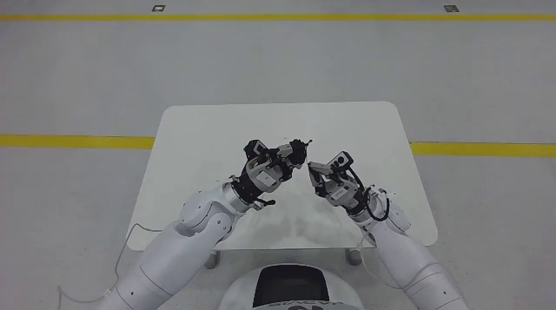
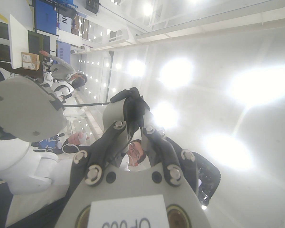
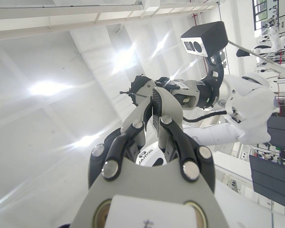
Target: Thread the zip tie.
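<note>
Both grippers raised above white table point(image 1: 191, 145), tips close together, facing each other. Right gripper point(image 3: 153, 95): fingers clenched, pinching zip tie point(image 3: 133, 94); thin black strip juts sideways from left gripper's fingertips, small head at free end. Left gripper point(image 2: 135, 111): fingers drawn together; grasping tie.

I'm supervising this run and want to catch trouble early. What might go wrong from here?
1. The right gripper pinches the thin zip tie only at its fingertips, over the table; a slip would likely drop it.
2. The left gripper sits very close, so misalignment may bend the tie or bump fingers.
</note>
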Robot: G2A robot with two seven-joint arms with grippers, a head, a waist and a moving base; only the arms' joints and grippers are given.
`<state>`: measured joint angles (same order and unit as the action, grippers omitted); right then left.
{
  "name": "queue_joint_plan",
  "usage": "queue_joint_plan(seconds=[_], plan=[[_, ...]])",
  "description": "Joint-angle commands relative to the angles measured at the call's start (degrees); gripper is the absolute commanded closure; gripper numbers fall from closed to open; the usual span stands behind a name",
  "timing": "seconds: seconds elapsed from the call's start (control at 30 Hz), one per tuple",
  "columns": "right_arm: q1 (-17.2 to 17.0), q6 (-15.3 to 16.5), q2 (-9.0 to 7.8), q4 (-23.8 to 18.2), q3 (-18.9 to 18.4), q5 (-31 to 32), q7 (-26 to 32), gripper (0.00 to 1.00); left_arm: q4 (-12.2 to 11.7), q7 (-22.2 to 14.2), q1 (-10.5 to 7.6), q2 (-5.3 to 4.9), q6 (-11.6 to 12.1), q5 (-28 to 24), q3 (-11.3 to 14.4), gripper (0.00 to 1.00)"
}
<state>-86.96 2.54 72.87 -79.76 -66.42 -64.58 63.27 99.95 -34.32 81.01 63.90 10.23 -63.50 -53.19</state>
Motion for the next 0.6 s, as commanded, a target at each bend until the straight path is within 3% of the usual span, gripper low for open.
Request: queue_joint_plan(seconds=[0.0, 0.57], plan=[[0.0, 0.1, -0.02, 0.0, 0.0, 0.4, 0.0, 1.00, 0.0, 0.0, 0.00, 0.00, 0.0, 0.0, 0.0, 1.00], [-0.5, 0.5, -0.21, -0.3, -0.4, 2.8, -0.6, 1.00, 0.0, 0.0, 0.00, 0.00, 0.0, 0.0, 0.0, 1.00]])
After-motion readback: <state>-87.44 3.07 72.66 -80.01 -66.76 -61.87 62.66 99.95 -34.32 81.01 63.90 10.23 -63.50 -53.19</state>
